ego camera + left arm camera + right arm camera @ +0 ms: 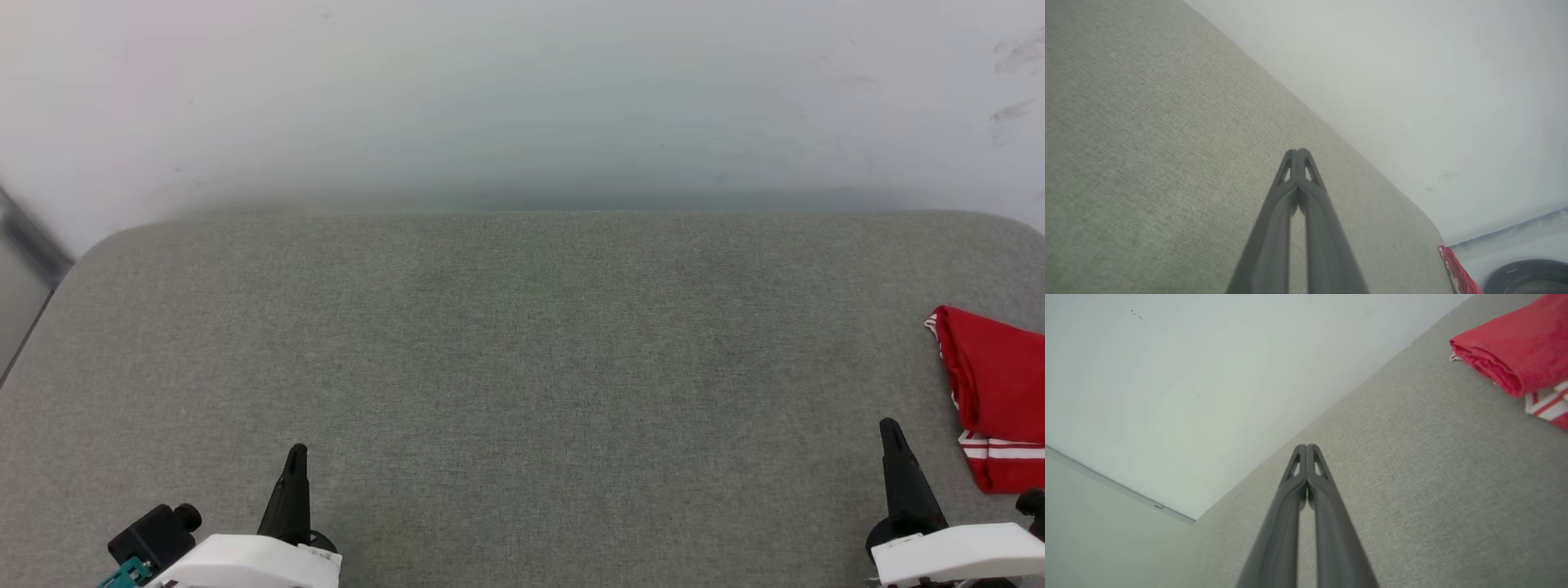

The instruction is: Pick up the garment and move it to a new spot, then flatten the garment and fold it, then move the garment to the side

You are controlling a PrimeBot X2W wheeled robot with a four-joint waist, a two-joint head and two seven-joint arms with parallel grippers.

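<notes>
Garment (pixel 998 384): red with white striped trim, folded in a bundle at the far right of the grey worktop (pixel 522 343), partly cut by the head view's border.
Left end effector (pixel 297 452): fingers together, empty, well apart from the bundle.
Right end effector (pixel 890 427): fingers together, empty, near the bundle, not touching.
Stage: probably the end, folded and set aside.
Risk: the bundle seems close to the worktop edge; a brush from the right arm could open the fold or push it off.
</notes>
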